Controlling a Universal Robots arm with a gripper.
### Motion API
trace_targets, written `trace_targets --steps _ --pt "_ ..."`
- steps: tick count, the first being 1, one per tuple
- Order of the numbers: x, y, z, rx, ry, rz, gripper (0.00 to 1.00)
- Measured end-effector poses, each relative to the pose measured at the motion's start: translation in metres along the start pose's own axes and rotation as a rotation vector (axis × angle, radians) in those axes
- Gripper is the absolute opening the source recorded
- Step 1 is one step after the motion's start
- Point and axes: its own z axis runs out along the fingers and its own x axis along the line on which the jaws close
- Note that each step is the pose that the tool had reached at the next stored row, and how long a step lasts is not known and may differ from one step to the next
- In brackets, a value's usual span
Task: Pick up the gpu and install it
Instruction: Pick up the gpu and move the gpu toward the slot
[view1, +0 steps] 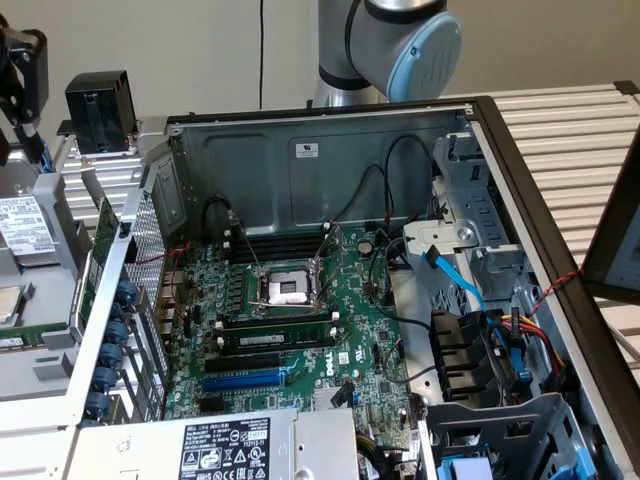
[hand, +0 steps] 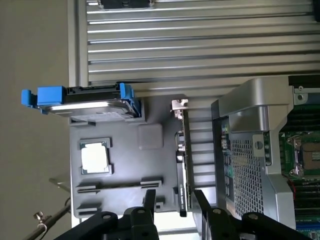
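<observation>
1. Claw (hand: 173, 196): in the wrist view its two black fingers (hand: 150, 205) stand spread apart, open, with nothing clamped between them.
2. The gpu (hand: 185, 165) stands on its edge in the grey tray (hand: 125, 167). It is seen edge-on, and its silver bracket is at the end far from the claw.
3. The card's near end lies in the gap between the fingers. One finger is plainly off it; the other is just beside it, and I cannot tell whether that one touches.
4. In the exterior view the gpu (view1: 103, 245) shows as an upright green card. It is at the exterior view's left, just outside the perforated side of the computer case (view1: 330, 150).
5. The same tray carries a hard drive (hand: 85, 105) with blue rails and a processor chip (hand: 95, 157) lying flat, both apart from the gpu.
6. Inside the case lies the motherboard (view1: 300, 330), with its processor socket (view1: 288, 290) near the middle and a blue expansion slot (view1: 245, 378) nearer the camera. The gpu is not yet installed there.
</observation>
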Motion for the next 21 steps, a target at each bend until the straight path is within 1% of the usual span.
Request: trace_targets --steps 1,2,3,4,5,6,15,18,21 --pt "0.002 -0.0002 0.0003 -0.0069 -0.0024 -0.001 0.42" --pt "0.003 -0.0004 0.0006 -0.0154 -0.005 -0.003 0.42" --pt "0.005 -0.0005 0.0009 -0.0225 -0.0068 -0.004 0.42" --pt "0.005 -0.0006 0.0016 -0.0267 -0.0092 -0.007 0.42" --pt "0.006 -0.0008 0.0029 -0.0274 -0.0126 -0.009 0.42" --pt "0.006 -0.0009 0.0044 -0.0276 -0.0148 -0.01 0.42" --pt "0.006 -0.004 0.0204 -0.0275 -0.0153 -0.01 0.42" --pt "0.006 -0.0099 0.0246 -0.0275 -0.0157 -0.01 0.42" --pt "0.006 -0.0196 0.0272 -0.0277 -0.0175 -0.011 0.42"
